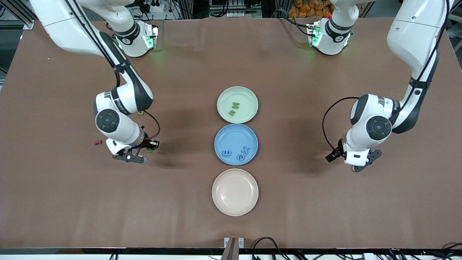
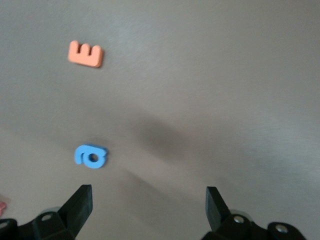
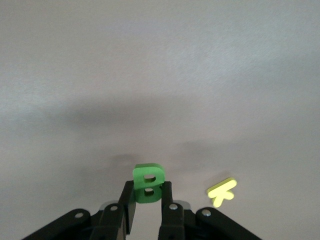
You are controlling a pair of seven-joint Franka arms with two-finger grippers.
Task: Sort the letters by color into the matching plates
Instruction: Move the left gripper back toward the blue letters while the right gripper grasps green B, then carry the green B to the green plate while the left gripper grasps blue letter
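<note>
**Right claw pinching a green B; left claw wide and empty**

Three plates in a row mid-desk. Green plate (image 1: 237, 104) farthest from the front camera, carrying two green letters (image 1: 234, 108). Blue plate (image 1: 236, 144) next, touching or nearly touching the green one, with three blue letters (image 1: 236, 153) lying toward its nearer edge. Cream plate (image 1: 235, 192) nearest the camera, nothing on it.

Right claw (image 3: 148, 200) low over the brown desk (image 1: 306, 202) toward the right arm's end, fingers (image 3: 128, 202) closed tight on a green letter B (image 3: 149, 183), held upright between the pads. A yellow-green letter (image 3: 221, 191), possibly a K, lies flat on the desk just beside the claw. In the front view a small red letter (image 1: 97, 142) lies on the desk near the right arm's wrist, and a small green piece (image 1: 141, 112) shows by its forearm.

Left claw (image 2: 149, 205) hangs over bare desk toward the left arm's end, jaws spread wide, holding nothing. Below it on the desk: a blue letter (image 2: 91, 156) near one fingertip and an orange letter E (image 2: 85, 54), well apart from each other. A sliver of pink shows at the frame edge; can't make out what it is.
</note>
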